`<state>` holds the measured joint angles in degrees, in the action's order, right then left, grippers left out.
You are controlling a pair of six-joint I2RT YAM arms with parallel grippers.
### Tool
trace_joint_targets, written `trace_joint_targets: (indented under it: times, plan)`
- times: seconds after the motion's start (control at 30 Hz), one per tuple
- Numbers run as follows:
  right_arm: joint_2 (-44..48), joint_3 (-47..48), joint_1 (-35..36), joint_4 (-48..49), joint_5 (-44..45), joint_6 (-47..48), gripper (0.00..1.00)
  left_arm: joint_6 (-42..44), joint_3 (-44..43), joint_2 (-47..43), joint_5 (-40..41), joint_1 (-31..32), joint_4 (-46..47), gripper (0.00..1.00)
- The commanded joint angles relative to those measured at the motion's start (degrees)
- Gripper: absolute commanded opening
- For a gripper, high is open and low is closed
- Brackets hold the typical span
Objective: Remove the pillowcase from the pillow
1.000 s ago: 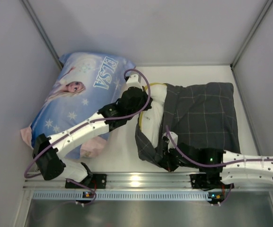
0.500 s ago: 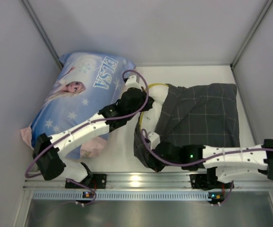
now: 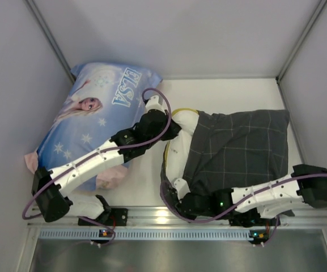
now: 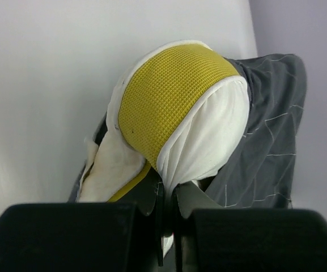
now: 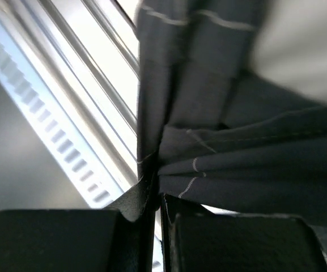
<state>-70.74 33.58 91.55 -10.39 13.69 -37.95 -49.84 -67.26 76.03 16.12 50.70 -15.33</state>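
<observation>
Covering most of the pillow [image 3: 181, 148], your dark checked pillowcase [image 3: 237, 147] lies just right of the ELSA pillow [image 3: 95, 113]. Your left gripper [image 4: 166, 195] pinches the white pillow's bared end, the end nearest the ELSA pillow. Your right gripper [image 5: 157, 190] clamps bunched pillowcase hem, near the table's front edge.

A blue ELSA-print pillow [image 3: 95, 119] lies on the white table's [image 3: 237, 92] left side, against the grey wall [image 3: 10, 85].
</observation>
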Motion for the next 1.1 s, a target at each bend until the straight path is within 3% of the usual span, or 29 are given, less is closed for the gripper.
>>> trace_joint_targets:
  times: [0.0, 0.1, 0.2, 0.3, 0.43, 0.63, 0.87, 0.93, 0.97, 1.03, 1.07]
  plan:
    - [1.65, -6.85, 7.41, -3.12, -3.59, -12.28, 0.0, -2.19, -2.87, -7.2, 14.24, -1.04, 12.09, 0.0]
    - [5.51, -9.58, 11.01, -8.22, 1.5, -20.63, 0.0, -0.96, -2.87, -11.77, 22.87, -1.13, 9.18, 0.0]
    - [10.61, -10.29, 11.81, -10.43, 8.42, -25.04, 0.0, 1.06, -2.61, -15.2, 26.58, -1.13, 7.61, 0.0]
    - [14.75, -8.37, 10.68, -17.1, 15.89, -28.65, 0.0, 1.15, -2.35, -17.58, 27.39, -1.13, 5.93, 0.0]
    - [17.82, -4.5, 3.58, -27.9, 22.07, -29.11, 0.0, 1.94, -1.73, -20.3, 25.2, -1.13, 3.47, 0.0]
    - [18.98, 3.5, -12.23, -28.02, 21.91, -15.24, 0.0, 2.2, 2.05, -21.36, 18.34, -1.13, -2.49, 0.0]
    - [14.58, 11.85, -32.64, -26.88, 13.74, 0.32, 0.0, 3.79, 3.63, -19.61, 11.39, -1.04, -9.09, 0.0]
    - [12.31, 12.82, -36.07, -25.38, 6.46, 5.15, 0.12, 4.31, 3.72, -18.47, 10.51, -1.04, -9.36, 0.0]
    - [11.77, 13.17, -36.09, -25.47, 4.52, 6.74, 0.42, 4.32, 3.63, -17.94, 10.34, -1.04, -9.28, 0.0]
    - [13.77, 11.95, -35.22, -24.6, -1.02, 6.75, 0.68, 4.58, 3.2, -16.19, 10.16, -1.04, -9.28, 0.0]
    - [15.61, 11.07, -34.77, -23.98, -2.86, 6.14, 0.71, 4.67, 2.76, -15.74, 10.16, -1.04, -9.28, 0.0]
